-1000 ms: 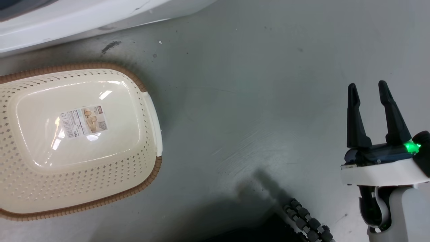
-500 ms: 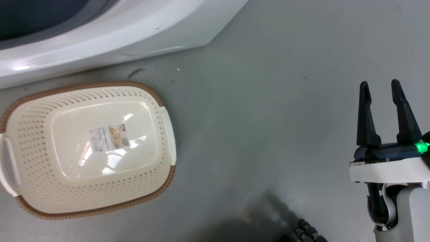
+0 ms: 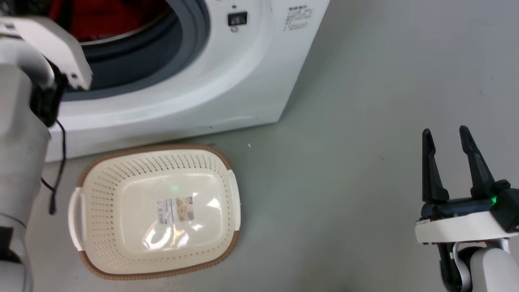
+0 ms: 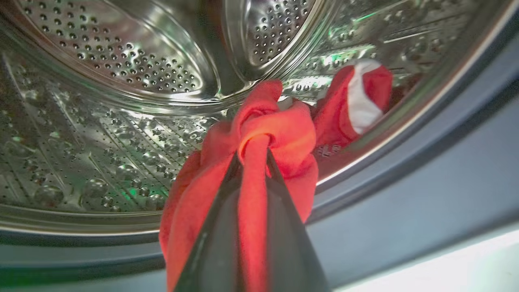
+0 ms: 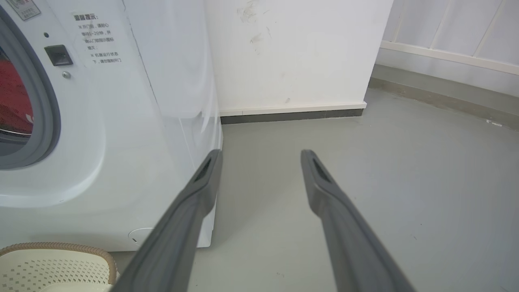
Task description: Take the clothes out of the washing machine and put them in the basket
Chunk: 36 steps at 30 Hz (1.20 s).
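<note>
The washing machine (image 3: 227,81) stands with its porthole uncovered, and red clothes (image 3: 101,16) show in the drum. My left arm (image 3: 24,121) reaches into it. In the left wrist view my left gripper (image 4: 251,152) is shut on a plain red garment (image 4: 279,138) just inside the steel drum (image 4: 121,61). A red garment with a white band (image 4: 361,101) lies behind it. The cream basket (image 3: 97,211) sits on the floor in front of the machine with nothing in it. My right gripper (image 3: 446,136) hangs open at the lower right, holding nothing.
Grey floor (image 3: 344,142) spreads right of the machine. In the right wrist view my right gripper (image 5: 261,156) points past the machine's corner (image 5: 211,134) toward a white wall (image 5: 292,52), and the basket rim (image 5: 52,245) shows at the lower left.
The head camera has tilted up, bringing the porthole, the red clothes and my left arm into the picture. The basket shows lower and further right. My right gripper stays open.
</note>
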{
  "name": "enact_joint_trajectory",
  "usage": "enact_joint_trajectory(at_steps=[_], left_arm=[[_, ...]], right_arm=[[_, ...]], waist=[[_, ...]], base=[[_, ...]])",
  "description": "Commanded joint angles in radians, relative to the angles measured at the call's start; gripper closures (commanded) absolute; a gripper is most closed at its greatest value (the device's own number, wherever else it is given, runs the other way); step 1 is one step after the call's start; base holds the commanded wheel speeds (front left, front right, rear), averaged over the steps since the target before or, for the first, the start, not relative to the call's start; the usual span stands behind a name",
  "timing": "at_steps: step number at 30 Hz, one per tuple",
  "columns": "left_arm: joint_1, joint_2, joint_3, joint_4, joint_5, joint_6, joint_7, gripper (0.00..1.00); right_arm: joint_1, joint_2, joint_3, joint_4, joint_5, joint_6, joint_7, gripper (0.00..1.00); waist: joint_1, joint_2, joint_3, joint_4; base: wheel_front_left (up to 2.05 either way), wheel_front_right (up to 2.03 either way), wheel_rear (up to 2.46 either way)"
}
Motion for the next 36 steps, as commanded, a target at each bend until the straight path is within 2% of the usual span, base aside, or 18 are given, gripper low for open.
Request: enact_joint_trajectory(at_steps=[1,8,14,23,28,32,36], left_arm=[[0.054,0.002,-0.021,-0.022,-0.016,0.001,-0.035,1.00],[0.196,0.024,-0.068,-0.131,-0.069,0.001,-0.149,1.00],[0.277,0.040,-0.048,-0.240,-0.080,0.011,-0.196,1.00],[0.462,0.067,-0.003,-0.536,-0.071,0.093,-0.208,1.00],[0.590,0.094,0.023,-0.693,-0.114,0.143,-0.195,1.00],[0.695,0.115,0.037,-0.770,-0.158,0.178,-0.172,1.00],[0.771,0.124,0.024,-0.786,-0.173,0.197,-0.159,1.00]], right_arm=[[0.019,0.001,-0.008,0.005,-0.013,-0.001,-0.002,0.00],[0.052,0.001,-0.026,0.021,-0.028,-0.001,-0.002,0.00],[0.084,0.001,-0.031,0.030,-0.035,-0.001,-0.002,0.00],[0.127,0.001,-0.036,0.034,-0.045,-0.001,-0.002,0.00],[0.124,0.001,-0.035,0.028,-0.047,-0.001,-0.002,0.00],[0.119,0.001,-0.032,0.026,-0.043,-0.001,-0.002,0.00],[0.108,0.001,-0.029,0.023,-0.047,-0.001,-0.002,0.00]], waist=[[0.0002,0.0000,-0.091,0.040],[0.0002,0.0000,-0.199,0.066],[0.0002,0.0000,-0.256,0.089],[0.0002,0.0000,-0.317,0.135],[0.0002,0.0000,-0.318,0.142],[0.0002,0.0000,-0.302,0.137],[0.0002,0.0000,-0.267,0.127]], base=[[0.00,0.00,0.00],[0.00,0.00,0.00],[0.00,0.00,0.00],[0.00,0.00,0.00],[0.00,0.00,0.00],[0.00,0.00,0.00],[0.00,0.00,0.00]])
